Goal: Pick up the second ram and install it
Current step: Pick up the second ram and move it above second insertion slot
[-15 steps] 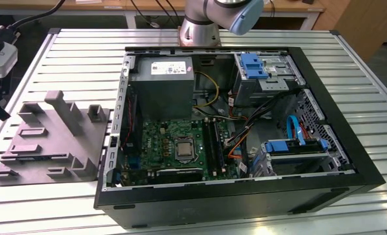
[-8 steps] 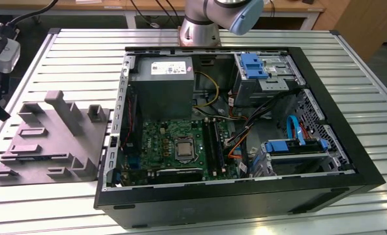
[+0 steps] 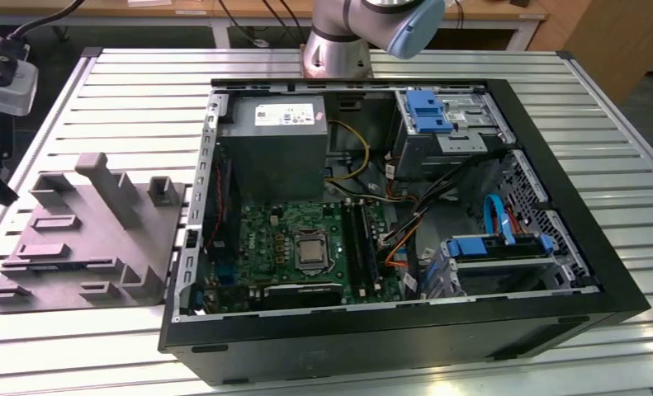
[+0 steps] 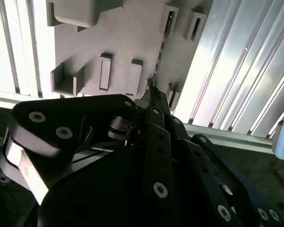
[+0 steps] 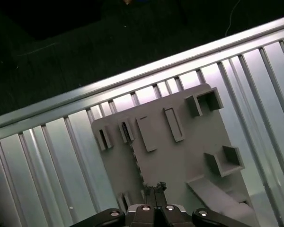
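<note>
Second ram stands in gray fixture slot. Gripper hovers abv fixture, fingers pinched together, empty.

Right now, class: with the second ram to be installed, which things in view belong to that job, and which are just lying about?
Job: gripper, over the grey holder; dark strip in a holder slot, likely the ram; memory slots on the green board.
Lying about: power supply; blue drive bracket; white camera.
</note>
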You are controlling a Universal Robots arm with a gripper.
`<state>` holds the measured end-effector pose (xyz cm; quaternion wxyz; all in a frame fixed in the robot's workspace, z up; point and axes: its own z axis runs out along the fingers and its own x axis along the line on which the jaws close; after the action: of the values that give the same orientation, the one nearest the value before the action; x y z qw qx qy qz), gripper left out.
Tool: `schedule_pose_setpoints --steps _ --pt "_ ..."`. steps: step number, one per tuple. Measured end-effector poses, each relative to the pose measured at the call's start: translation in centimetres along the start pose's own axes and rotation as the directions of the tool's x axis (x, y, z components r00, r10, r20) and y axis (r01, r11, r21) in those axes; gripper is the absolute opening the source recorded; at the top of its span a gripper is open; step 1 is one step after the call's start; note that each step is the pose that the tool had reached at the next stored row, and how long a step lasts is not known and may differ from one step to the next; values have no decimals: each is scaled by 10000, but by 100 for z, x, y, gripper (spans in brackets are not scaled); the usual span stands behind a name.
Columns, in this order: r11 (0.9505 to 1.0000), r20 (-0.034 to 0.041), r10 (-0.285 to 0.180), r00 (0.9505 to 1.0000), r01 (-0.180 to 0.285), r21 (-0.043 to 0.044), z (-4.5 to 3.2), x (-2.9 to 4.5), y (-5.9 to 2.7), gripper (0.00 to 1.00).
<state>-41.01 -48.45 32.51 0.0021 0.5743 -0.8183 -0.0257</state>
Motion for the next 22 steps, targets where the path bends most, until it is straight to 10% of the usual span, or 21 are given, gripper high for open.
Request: schedule_pose_setpoints --steps 10,22 --pt "9860 -72 -1665 9860 1665 -51 54 3 -3 10" --pt "9807 -84 -1957 9806 1956 -68 107 11 -8 10"
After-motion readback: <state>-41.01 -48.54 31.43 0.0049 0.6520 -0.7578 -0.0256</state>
